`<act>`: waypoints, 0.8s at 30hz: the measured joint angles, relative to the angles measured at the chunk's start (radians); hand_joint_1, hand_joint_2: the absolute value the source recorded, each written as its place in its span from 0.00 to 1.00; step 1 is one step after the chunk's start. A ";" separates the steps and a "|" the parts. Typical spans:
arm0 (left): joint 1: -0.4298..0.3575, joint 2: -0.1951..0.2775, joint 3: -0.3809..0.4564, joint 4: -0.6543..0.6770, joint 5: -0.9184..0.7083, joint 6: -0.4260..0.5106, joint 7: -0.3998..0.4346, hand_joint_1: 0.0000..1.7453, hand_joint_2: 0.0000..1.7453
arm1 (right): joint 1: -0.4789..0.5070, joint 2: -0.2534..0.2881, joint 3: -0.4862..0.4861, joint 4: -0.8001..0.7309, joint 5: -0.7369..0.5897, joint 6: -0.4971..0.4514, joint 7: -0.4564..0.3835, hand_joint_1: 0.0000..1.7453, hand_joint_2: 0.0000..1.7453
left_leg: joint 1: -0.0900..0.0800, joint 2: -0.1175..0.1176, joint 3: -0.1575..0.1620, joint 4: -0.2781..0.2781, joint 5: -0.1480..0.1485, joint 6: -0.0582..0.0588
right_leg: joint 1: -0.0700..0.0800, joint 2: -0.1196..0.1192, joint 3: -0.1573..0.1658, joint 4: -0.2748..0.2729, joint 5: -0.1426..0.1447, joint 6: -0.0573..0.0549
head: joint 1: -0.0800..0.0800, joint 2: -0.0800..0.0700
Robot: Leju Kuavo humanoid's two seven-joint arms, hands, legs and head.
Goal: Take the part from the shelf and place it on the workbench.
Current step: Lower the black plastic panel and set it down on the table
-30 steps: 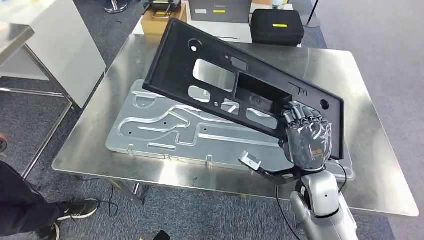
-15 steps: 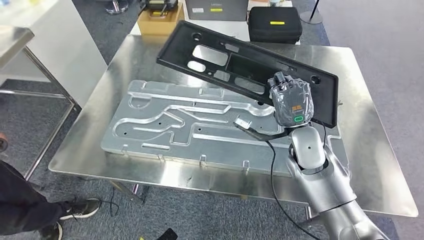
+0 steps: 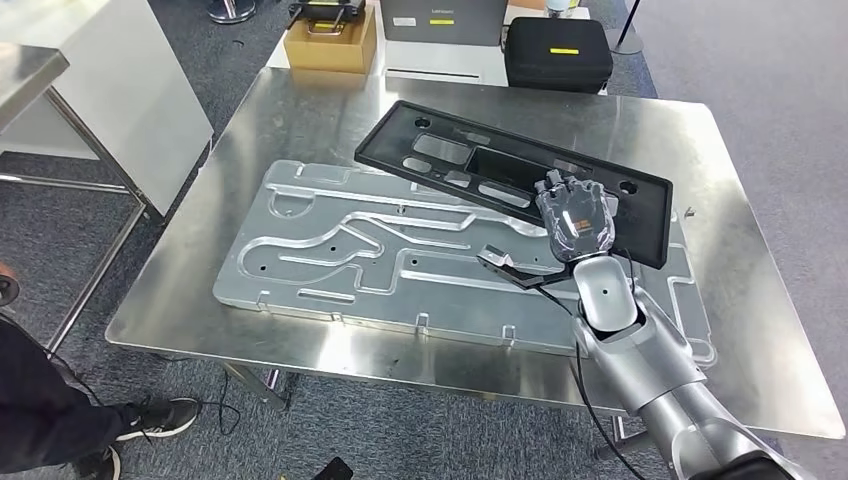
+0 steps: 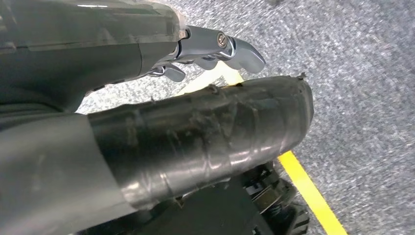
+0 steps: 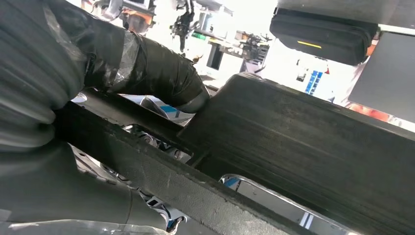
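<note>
The part is a long black plastic panel (image 3: 510, 165) with several cut-outs. It lies at a low tilt over the far right of a grooved aluminium fixture plate (image 3: 330, 250) on the steel workbench (image 3: 300, 110). My right hand (image 3: 574, 215) grips the panel's near edge close to its right end, fingers over the top. In the right wrist view the taped thumb (image 5: 147, 68) presses against the panel's ribbed underside (image 5: 303, 147). My left hand (image 4: 195, 132) hangs over grey carpet, holding nothing, its fingers apart from the thumb.
Behind the workbench stand a black case (image 3: 558, 52), a cardboard box (image 3: 330, 45) and a grey box (image 3: 440, 20). A white table (image 3: 110, 90) is at the left. A person's leg and shoe (image 3: 150, 418) are at the lower left.
My right hand has carried the panel away from me and down. The panel went from steeply tilted in the air to nearly flat over the fixture plate, still in my grip.
</note>
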 joint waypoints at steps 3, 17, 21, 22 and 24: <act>0.001 -0.001 0.000 0.000 0.007 0.002 -0.005 0.00 0.00 | 0.015 -0.017 0.001 0.010 -0.002 -0.008 -0.018 0.98 1.00 | -0.001 0.002 0.003 -0.003 -0.001 0.011 | -0.001 0.000 -0.085 0.176 -0.081 0.008 | 0.001 0.000; 0.015 -0.002 0.001 0.000 0.036 0.016 -0.019 0.00 0.00 | 0.178 -0.112 -0.034 -0.045 -0.001 -0.049 -0.045 0.00 1.00 | -0.006 -0.001 -0.049 0.141 -0.099 -0.028 | 0.001 -0.003 0.017 -0.053 0.045 -0.038 | -0.001 0.000; 0.020 -0.001 0.001 0.000 0.045 0.019 -0.022 0.00 0.00 | 0.235 -0.126 -0.045 -0.075 0.000 -0.043 -0.045 0.00 0.75 | 0.001 0.001 -0.104 0.262 -0.121 -0.036 | 0.001 -0.003 0.017 -0.048 0.042 -0.040 | -0.001 0.000; 0.020 -0.001 0.001 0.000 0.047 0.020 -0.023 0.00 0.00 | 0.246 -0.129 -0.049 -0.083 0.000 -0.041 -0.045 0.00 0.50 | 0.002 0.001 -0.076 0.207 -0.088 -0.035 | 0.001 -0.001 0.018 -0.046 0.040 -0.039 | -0.001 0.000; 0.019 0.000 0.001 0.000 0.050 0.022 -0.023 0.00 0.00 | 0.260 -0.138 -0.058 -0.099 0.000 -0.038 -0.045 0.00 0.00 | 0.001 0.001 -0.009 0.072 -0.038 -0.027 | 0.003 0.001 0.019 -0.041 0.037 -0.034 | -0.001 0.000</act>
